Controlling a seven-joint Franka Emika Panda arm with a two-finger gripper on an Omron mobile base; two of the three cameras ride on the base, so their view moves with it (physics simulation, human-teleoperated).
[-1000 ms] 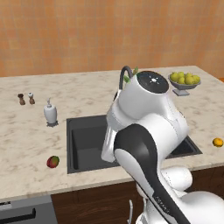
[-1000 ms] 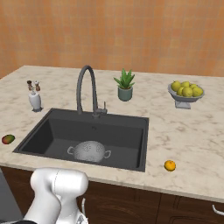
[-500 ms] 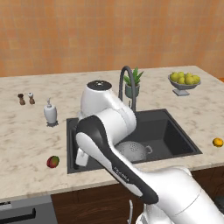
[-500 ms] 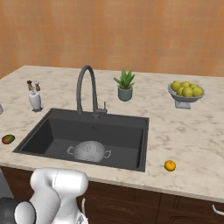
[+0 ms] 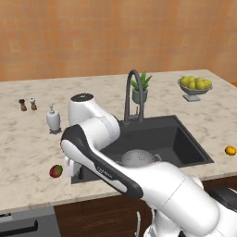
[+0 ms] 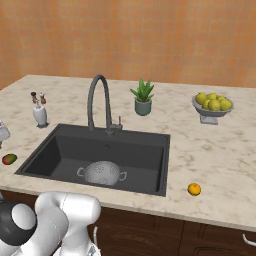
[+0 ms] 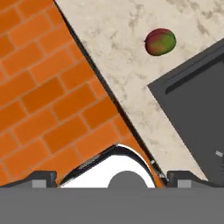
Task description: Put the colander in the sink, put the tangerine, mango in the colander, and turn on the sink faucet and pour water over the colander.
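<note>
You are seeing the fingers [image 7: 112, 178] standing wide apart, holding nothing; the small red-green oval mango [image 7: 160, 42] is lying on the marble tabletop [image 7: 131, 65] just beside the dark-grey rectangular sink [image 7: 197, 113].

Colander [image 6: 102, 173] in sink [image 6: 150, 150]; mango [image 6: 9, 159] left, tangerine [image 6: 194, 189] right on counter [image 6: 200, 140].

My camera is looking down on the counter [image 7: 131, 74], which is crossing the frame from twelve to five o'clock. The mango [image 7: 160, 42] is lying on it at one o'clock, just off the sink [image 7: 197, 113] corner at three. Orange brick floor [image 7: 48, 96] is showing at nine.
</note>
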